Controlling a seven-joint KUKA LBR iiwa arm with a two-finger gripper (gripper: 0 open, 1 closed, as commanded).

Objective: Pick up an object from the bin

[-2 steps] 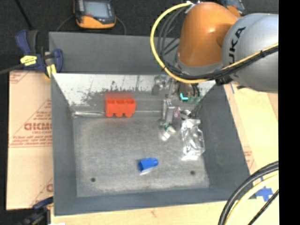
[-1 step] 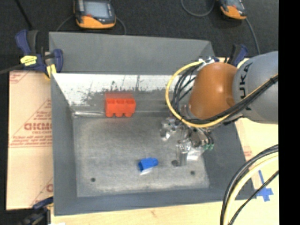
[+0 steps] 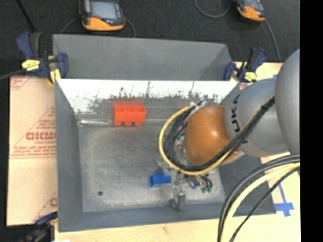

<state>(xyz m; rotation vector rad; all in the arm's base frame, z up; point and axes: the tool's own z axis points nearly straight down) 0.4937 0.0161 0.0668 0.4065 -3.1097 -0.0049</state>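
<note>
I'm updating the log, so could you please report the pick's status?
Gripper low near the bin front wall. Small blue block close beside it, not gripped. Orange block away by the back wall, not in the way.

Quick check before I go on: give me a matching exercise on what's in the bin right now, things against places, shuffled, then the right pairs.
Things:
1. orange block
2. small blue piece
3. gripper

Places:
A. down by the near wall of the bin, right of centre
B. at the foot of the far wall
C. on the floor just left of the gripper

Pairs: 1-B, 2-C, 3-A
</note>
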